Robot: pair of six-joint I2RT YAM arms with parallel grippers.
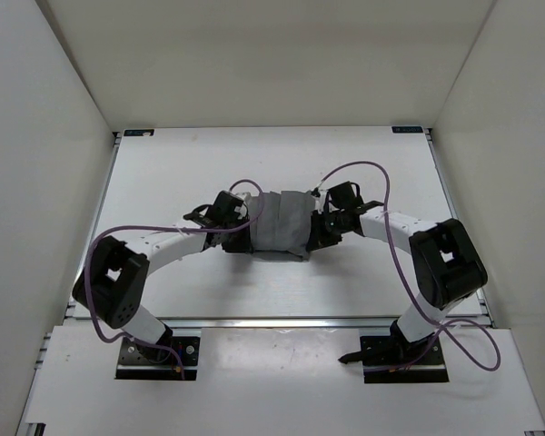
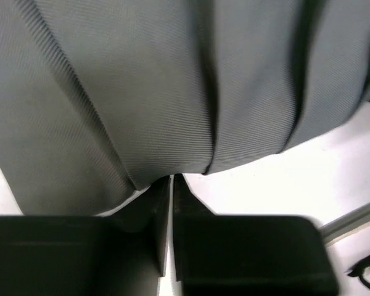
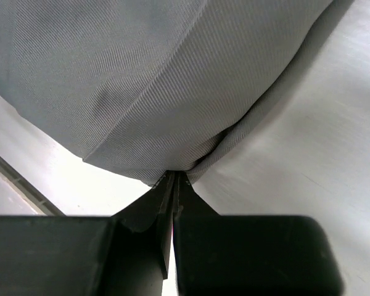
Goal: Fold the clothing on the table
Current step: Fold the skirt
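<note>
Seeing the clothing (image 3: 142, 80) as soft grey woven cloth, matt, carrying a fine diagonal twill rib and creasing into smooth folds. Reading the table (image 1: 345, 282) as a smooth white top, matt to faintly sheeny. Taking the rail edging (image 1: 282, 322) for bare silvery metal. Finding the left gripper (image 2: 172, 180) and right gripper (image 3: 174, 179) in matt black plastic, smooth-faced. Noting smooth white arm shells (image 1: 168, 243) with black joint housings (image 1: 109, 295), slightly glossy, and purple cables (image 1: 398, 263) sheathed in smooth plastic. Seeing the walls (image 1: 45, 182) as plain matt white panels.
</note>
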